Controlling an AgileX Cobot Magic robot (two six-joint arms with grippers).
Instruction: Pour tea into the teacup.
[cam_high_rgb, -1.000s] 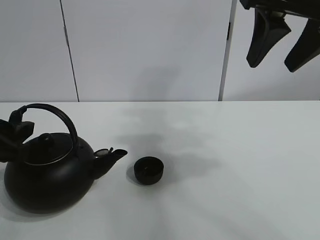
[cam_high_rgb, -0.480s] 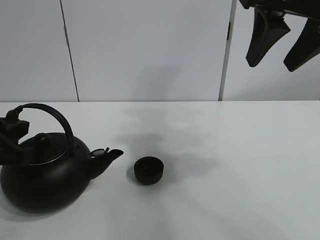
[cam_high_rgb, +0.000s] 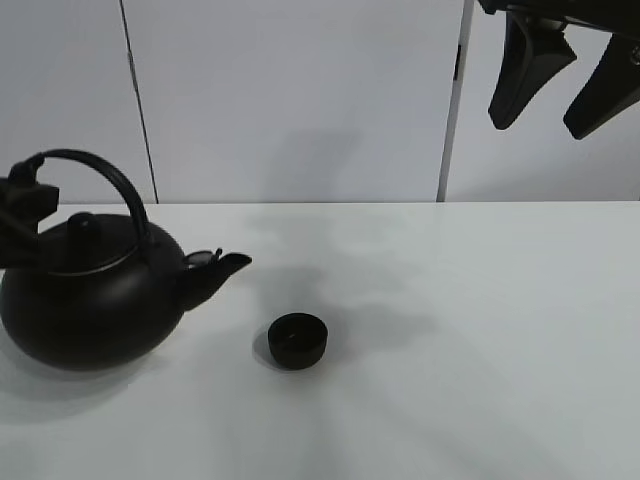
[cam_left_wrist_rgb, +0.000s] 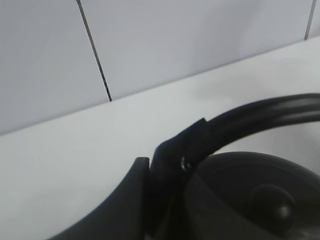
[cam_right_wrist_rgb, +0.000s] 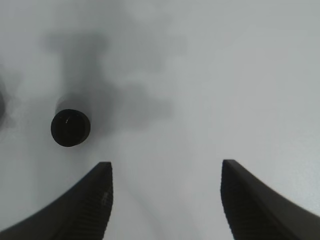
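The big black kettle hangs at the left, upright, its spout pointing right toward the teacup. My left gripper is shut on the left end of the kettle's arched handle. In the left wrist view the gripper clamps the handle above the lid. The small black teacup stands on the white table, right of and below the spout; it also shows in the right wrist view. No tea stream is visible. My right gripper is open and empty, high at the upper right, also seen in the right wrist view.
The white table runs across the whole view, with a white panelled wall behind it. The kettle's shadow lies on the table beneath it.
My left gripper has lifted the kettle; its body and spout now sit higher and a little farther back. The teacup has not moved and the right gripper has barely shifted.
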